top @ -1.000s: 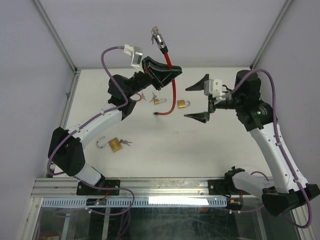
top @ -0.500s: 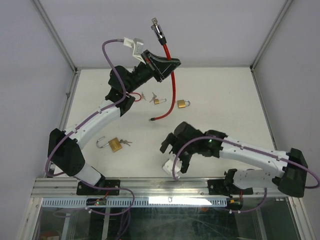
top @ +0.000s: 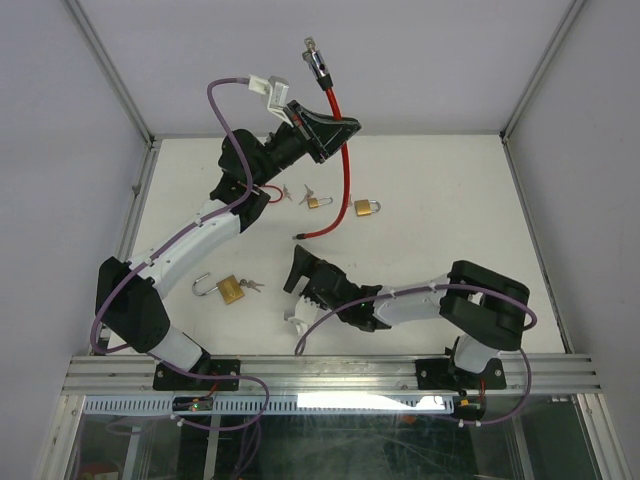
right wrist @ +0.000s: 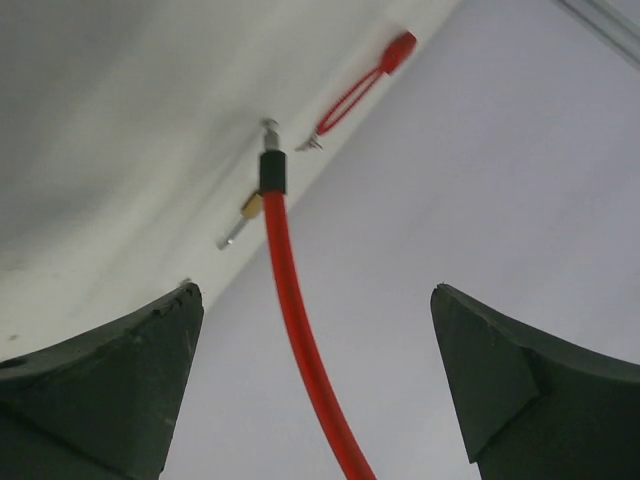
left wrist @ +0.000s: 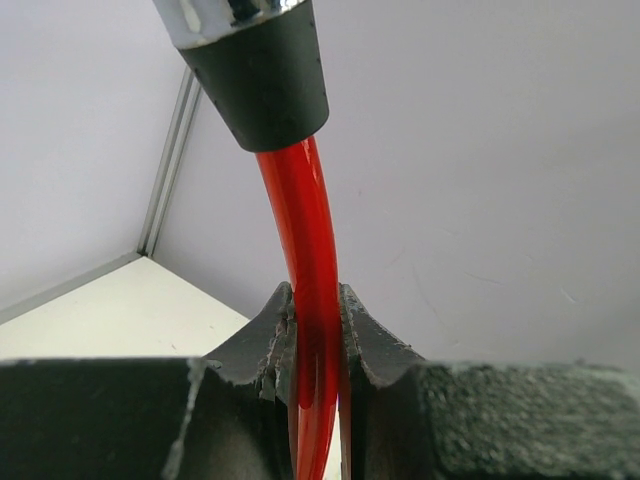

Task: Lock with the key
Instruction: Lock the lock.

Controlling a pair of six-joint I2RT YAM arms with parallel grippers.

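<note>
**Cable lock (top: 347, 185), red plastic sheath, black collars, chrome head: held aloft, loop open**

**Location.** The cable lock hangs in the air over the far half of the white table (top: 450, 230). The left gripper (top: 335, 132) pinches it partway along its length. In the left wrist view the two black pads are closed tight on the red sheath, with a black collar just above them.

**Why so held.** A grip below the head leaves both ends clear. The chrome head (top: 316, 62) stands up above the jaws. The free end (top: 302, 237) curls down toward the near side, close over the table; whether it touches I cannot tell. I judge this offers the loose end to the other arm. The right gripper (top: 297, 292) is low over the middle of the table, jaws spread wide and holding nothing. Its wrist camera looks between its fingers along the cable to that free end.

**Appearance.** The sheath is glossy, translucent red and smooth, bent in one long bow.
- **Upper end:** a tapered black collar, then the chrome barrel. Small metal pieces at its tip look like a key (top: 310, 44), too small to be sure.
- **Lower end:** a short black collar with a bare metal pin.
- **State:** the two ends are well apart, so locking is not yet done.

**Also on the table.**
- A closed brass padlock (top: 366, 208).
- A smaller brass padlock (top: 318, 202), with keys beside it.
- An open-shackle brass padlock (top: 232, 291) near the left arm.
- A thin red loop (right wrist: 398, 48).
</note>
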